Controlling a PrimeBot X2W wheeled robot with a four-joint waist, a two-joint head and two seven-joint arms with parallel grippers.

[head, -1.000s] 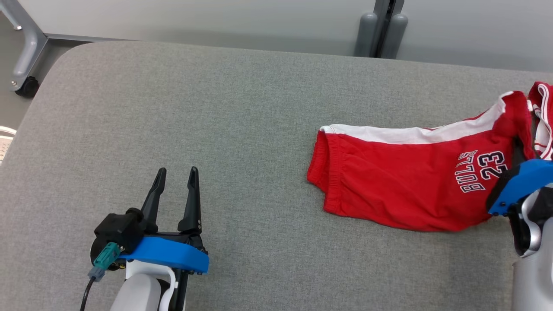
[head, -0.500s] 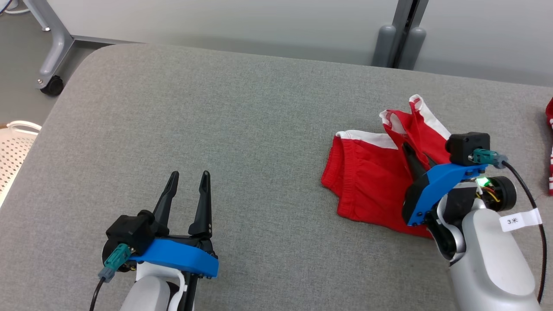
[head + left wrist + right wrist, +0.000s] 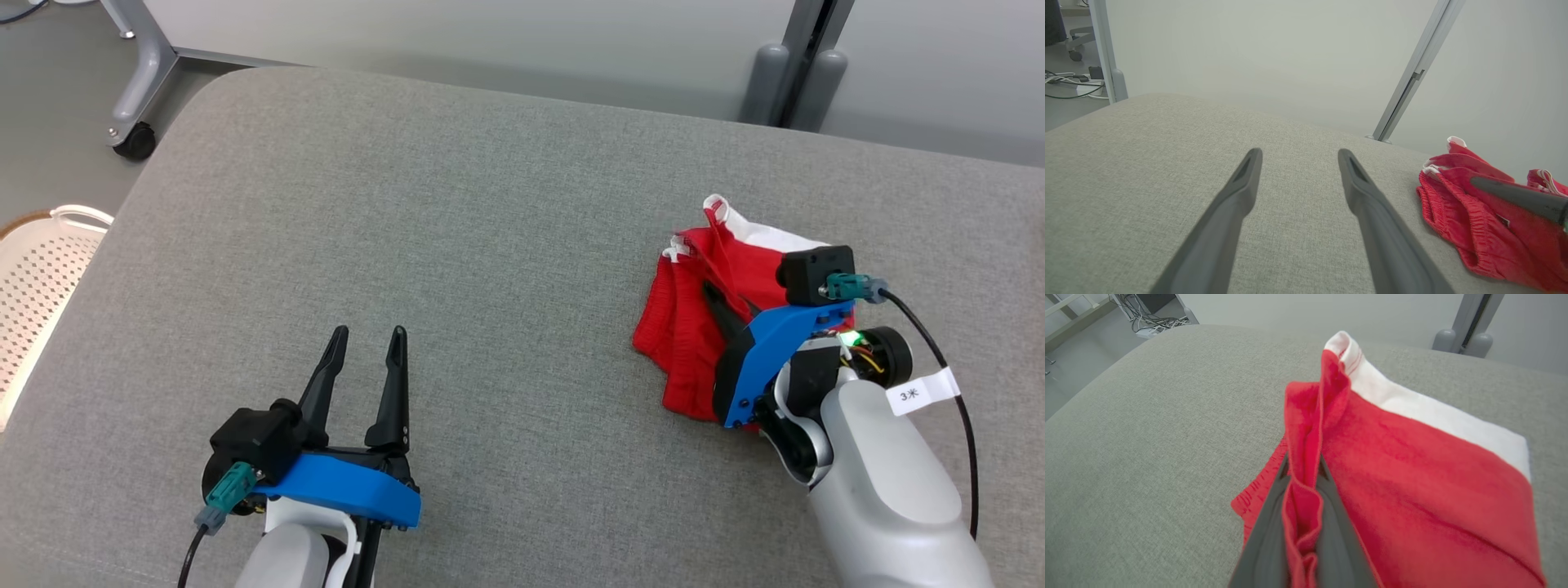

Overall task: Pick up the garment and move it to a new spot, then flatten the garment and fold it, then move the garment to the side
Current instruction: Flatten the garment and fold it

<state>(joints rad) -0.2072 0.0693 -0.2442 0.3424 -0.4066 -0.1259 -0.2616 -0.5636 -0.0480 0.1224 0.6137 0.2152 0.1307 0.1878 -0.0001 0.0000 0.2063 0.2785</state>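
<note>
The garment (image 3: 694, 335) is a pair of red shorts with a white side stripe, lying doubled over on the grey table at the right. My right gripper (image 3: 709, 288) is shut on a bunched fold of the garment (image 3: 1306, 457), with red cloth pinched between its two dark fingers. That fold is drawn over the lower layer toward the left. My left gripper (image 3: 369, 333) rests open near the table's front left, well apart from the cloth, with nothing between its fingers. In the left wrist view the garment (image 3: 1478, 220) lies to the right of the spread fingers.
The grey padded table (image 3: 408, 204) spreads wide to the left and middle. A white perforated basket (image 3: 33, 269) stands beyond the table's left edge. A wheeled metal leg (image 3: 135, 135) and a grey post (image 3: 788, 73) stand behind the table.
My right gripper has carried the garment's right end leftward over the rest, doubling it into a shorter pile. The head view has shifted. The left gripper has stayed put.
</note>
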